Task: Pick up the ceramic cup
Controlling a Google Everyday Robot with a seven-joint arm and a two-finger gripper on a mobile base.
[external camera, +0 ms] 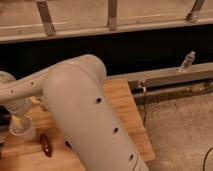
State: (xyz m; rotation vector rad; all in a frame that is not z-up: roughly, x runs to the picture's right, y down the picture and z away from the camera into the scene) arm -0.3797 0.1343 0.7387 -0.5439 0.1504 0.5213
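Note:
The ceramic cup (pixel 23 131) is small, plain and white, and stands near the left edge of the wooden table (pixel 125 112). My gripper (pixel 17 119) is at the far left, right above the cup and still clear of its rim. My thick grey arm (pixel 80 115) reaches from the lower middle across to the left and hides much of the table. The green bowl is hidden behind the arm.
A small reddish-brown object (pixel 45 144) lies on the table just right of the cup. A slim clear bottle (pixel 187 61) stands on the ledge (pixel 170 76) at the right. A railing and a dark wall run behind; bare floor (pixel 180 130) lies to the right.

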